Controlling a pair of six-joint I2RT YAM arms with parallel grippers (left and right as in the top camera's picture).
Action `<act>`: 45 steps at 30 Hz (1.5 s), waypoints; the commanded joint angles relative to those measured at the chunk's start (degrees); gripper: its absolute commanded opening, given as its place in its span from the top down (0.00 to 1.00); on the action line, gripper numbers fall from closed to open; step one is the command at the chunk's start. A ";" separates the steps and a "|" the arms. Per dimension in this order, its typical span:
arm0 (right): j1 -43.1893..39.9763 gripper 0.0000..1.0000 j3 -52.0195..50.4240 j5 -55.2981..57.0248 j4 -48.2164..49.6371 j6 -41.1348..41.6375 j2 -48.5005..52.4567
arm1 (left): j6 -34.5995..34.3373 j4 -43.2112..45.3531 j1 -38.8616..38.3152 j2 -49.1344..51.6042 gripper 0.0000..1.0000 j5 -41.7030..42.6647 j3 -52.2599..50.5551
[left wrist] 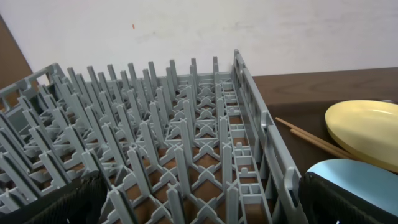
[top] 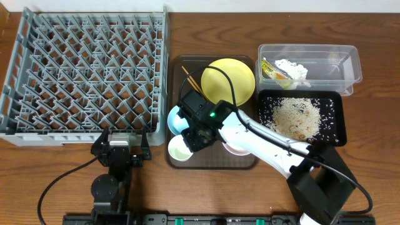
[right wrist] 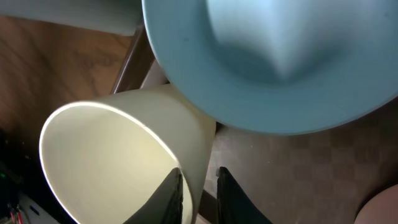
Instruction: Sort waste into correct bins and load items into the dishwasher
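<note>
Grey plastic dish rack sits far left on the worktop with bare pegs; no dishes are loaded yet. The waste looks sorted: rice scraps lie in the black tray, and the snack wrapper and tissue are in the clear tub, both at right.

The dishes wait on the brown serving tray in the middle. The yellow plate and chopsticks are on its far side. The light blue bowl and small white cup are near left, just beside each other.

Judgement: the cup goes first because it stands nearest the rack.

- **Right end effector**: narrow, with one finger inside the cup's rim and one outside, the wall between them. Whether the cup is lifted off the tray cannot be told.
- **Left end effector**: wide and holding nothing. It is parked at the rack's near edge, probably to keep clear.
</note>
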 commanded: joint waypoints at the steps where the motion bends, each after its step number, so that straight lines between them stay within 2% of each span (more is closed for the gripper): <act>1: 0.96 0.78 0.42 0.98 -0.17 0.55 0.26 | 0.35 -2.25 -0.24 -0.37 0.01 -0.52 -0.94; 6: 1.05 0.80 0.42 0.94 -0.17 0.79 1.44 | 0.35 -2.25 -0.24 -0.35 0.01 -0.52 -0.94; 9: 1.05 0.99 0.42 0.96 -0.15 0.94 1.49 | 0.35 -2.25 -0.24 -0.35 0.01 -0.52 -0.94; 17: -0.04 0.99 1.09 0.94 -1.92 1.38 -0.70 | 0.09 -2.25 -0.26 -0.35 0.01 -0.46 -0.94; 19: -1.51 0.99 2.12 0.24 -3.85 1.36 -2.73 | -3.17 -1.88 -0.24 -0.35 0.01 -0.46 -0.92; 22: -5.97 0.99 2.84 -3.39 -4.81 0.17 -7.96 | -14.19 -0.83 -0.24 -0.31 0.01 0.26 -0.17; 28: -17.66 0.99 2.84 -9.84 -4.66 -3.06 -16.15 | -27.96 -3.67 -0.24 4.17 0.01 9.14 5.86; 32: -24.44 0.99 2.84 -14.38 -4.33 -5.46 -17.94 | -36.83 -5.07 -0.24 12.20 0.01 10.78 12.72; 38: -28.87 0.99 2.84 -18.99 -2.64 -6.38 -17.92 | -40.87 -8.02 -0.24 30.40 0.02 17.86 27.08; 42: -28.92 0.99 2.84 -19.02 -1.62 -6.38 -17.92 | -42.07 1.64 -0.26 41.16 0.02 33.81 31.54; 45: -28.79 0.99 2.84 -19.02 -0.94 -6.34 -17.90 | -55.41 13.81 -0.26 47.67 0.02 44.24 31.65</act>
